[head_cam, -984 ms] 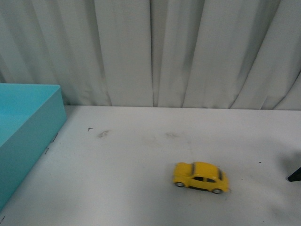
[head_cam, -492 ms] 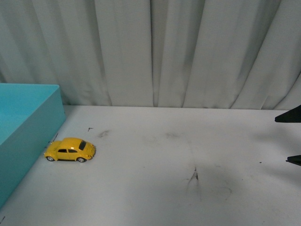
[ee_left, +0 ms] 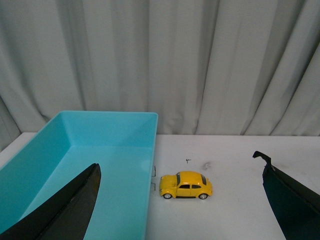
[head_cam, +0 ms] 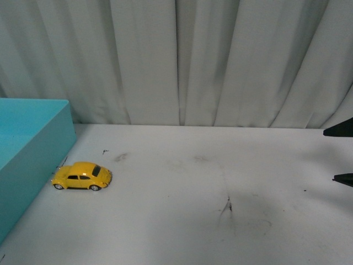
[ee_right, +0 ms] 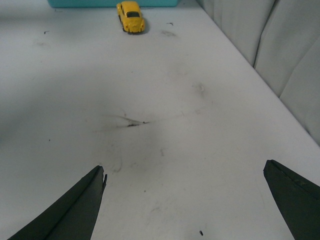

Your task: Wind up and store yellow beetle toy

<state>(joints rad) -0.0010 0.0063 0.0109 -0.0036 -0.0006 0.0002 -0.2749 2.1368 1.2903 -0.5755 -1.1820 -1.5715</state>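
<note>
glossy rounded yellow beetle toy (head_cam: pixel 82 176) nr smooth teal box (head_cam: pixel 33 160)

Both grippers spread wide.
The left black gripper (ee_left: pixel 176 161) hovers with fingers far apart; the right black gripper (ee_right: pixel 183 166) likewise, tips at the right edge.

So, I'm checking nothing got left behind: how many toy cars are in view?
1. The yellow beetle toy stands on the white table, close beside the turquoise box's outer wall. The box's visible interior holds none; part of it is hidden behind the left gripper.
</note>
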